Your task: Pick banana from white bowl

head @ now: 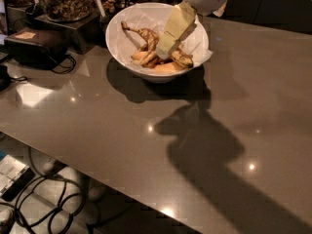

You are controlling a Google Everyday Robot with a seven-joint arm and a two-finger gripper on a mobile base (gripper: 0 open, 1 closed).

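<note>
Camera view, gripper (165, 51) high over banana (182, 58) in white bowl (116, 39)

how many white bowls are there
1: the white bowl near the far edge of the counter, holding the banana; the end effector is above it. Others may be out of view.

This seems to be a kitchen or snack corner, because a polished counter (97, 130) carries a clear jar of nuts (66, 1), a black device (34, 45) and a white bowl (113, 43) of banana (146, 57), where the gripper (165, 51) points down from above, and loose cables (48, 204) lie on the floor.
</note>
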